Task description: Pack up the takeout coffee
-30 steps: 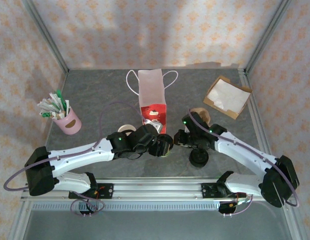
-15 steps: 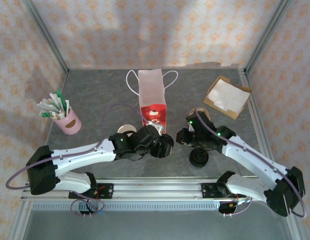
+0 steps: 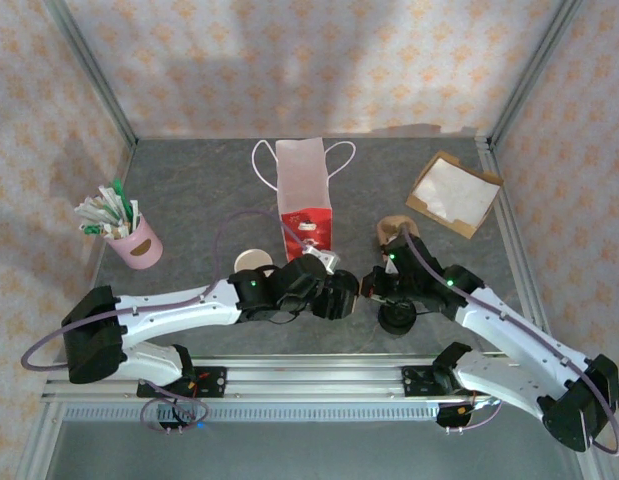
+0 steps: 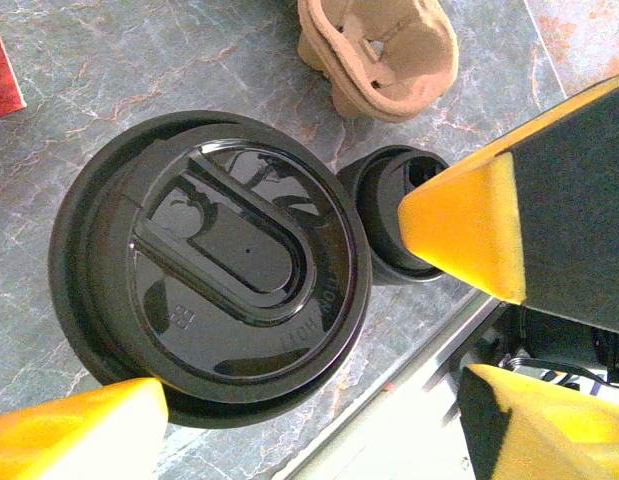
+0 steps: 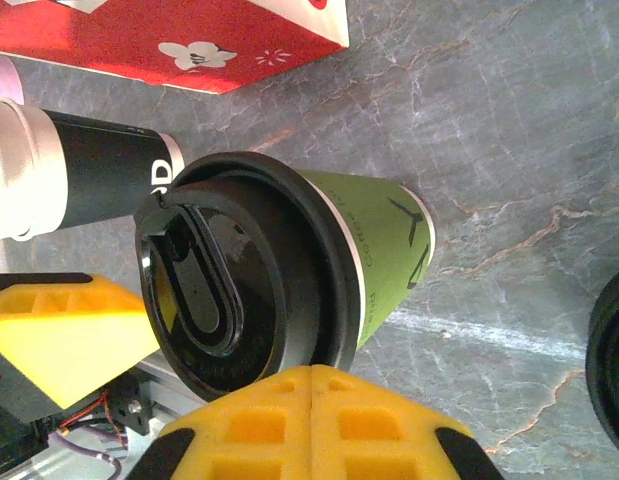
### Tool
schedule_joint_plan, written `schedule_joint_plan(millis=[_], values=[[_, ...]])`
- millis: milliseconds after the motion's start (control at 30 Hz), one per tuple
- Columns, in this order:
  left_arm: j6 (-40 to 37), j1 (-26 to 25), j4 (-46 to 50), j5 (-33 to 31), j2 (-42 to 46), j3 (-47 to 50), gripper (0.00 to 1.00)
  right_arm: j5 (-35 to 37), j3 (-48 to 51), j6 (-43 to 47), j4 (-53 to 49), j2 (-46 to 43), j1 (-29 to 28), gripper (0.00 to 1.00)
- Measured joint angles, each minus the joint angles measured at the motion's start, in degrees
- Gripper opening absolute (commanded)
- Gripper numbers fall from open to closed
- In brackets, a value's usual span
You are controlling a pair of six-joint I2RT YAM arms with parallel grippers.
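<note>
At the far left a pink pot (image 3: 135, 246) of sachets stands untouched, and nearer the middle a cup (image 3: 252, 262) with a white lid sits on the table (image 3: 189, 190). The bag (image 3: 302, 190) stands upright at the centre, pale above and red below with white flowers and hearts; no words on it can be read. Just in front of it the left gripper (image 3: 344, 296) straddles the coffee (image 4: 214, 265) with its jaws spread: one yellow finger sits under the lid's rim and the other is clear of it, so the cup looks released rather than clamped. The coffee stands on the table close to the bag's red foot, its black lid seated all round the rim. The right gripper (image 5: 311, 400) is clenched on nothing, with its tips right at the lid's edge. Right of it lie the loose lids (image 3: 397, 318), then the carrier (image 3: 394, 230), and a box (image 3: 454, 193) with white paper in the far right corner. By my reading the lidding is done and the packing is not: the coffee is outside the bag, and it has yet to be gripped, lifted and lowered in. The lid bears raised lettering along its rim, too glossy to read. The olive wall carries dark print and a windmill-like mark, with the letters cut off by the lid.
</note>
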State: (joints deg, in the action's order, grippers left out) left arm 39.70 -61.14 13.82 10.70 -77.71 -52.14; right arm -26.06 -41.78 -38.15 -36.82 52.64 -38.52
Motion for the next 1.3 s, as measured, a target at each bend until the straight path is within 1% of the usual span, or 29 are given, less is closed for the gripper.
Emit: schedule_joint_plan(millis=[133, 267, 467, 533, 767, 1300], values=[[0.2, 0.0, 1.7, -0.5, 1.1, -0.3, 0.80, -0.7, 1.1, -1.3, 1.2, -0.5, -0.7, 0.00], [-0.4, 0.0, 4.5, -1.6, 2.0, -1.5, 0.71, -0.9, 2.2, -2.6, 2.6, -0.5, -2.6, 0.00], [-2.4, 0.0, 7.6, -4.3, 1.8, -4.7, 0.50, -0.7, 2.6, -4.0, 3.7, -0.5, -4.2, 0.00], [-2.9, 0.1, 8.3, -5.1, 1.0, -5.4, 0.47, -0.7, 2.6, -4.3, 3.8, -0.5, -4.4, 0.00], [-4.0, 1.3, 9.9, -6.7, -2.4, -6.0, 0.44, -0.3, 2.6, -4.7, 3.9, -0.5, -4.9, 0.00], [-4.2, 1.7, 9.9, -6.7, -3.7, -6.0, 0.43, 0.8, 2.7, -4.8, 5.0, 0.7, -5.2, 0.00]])
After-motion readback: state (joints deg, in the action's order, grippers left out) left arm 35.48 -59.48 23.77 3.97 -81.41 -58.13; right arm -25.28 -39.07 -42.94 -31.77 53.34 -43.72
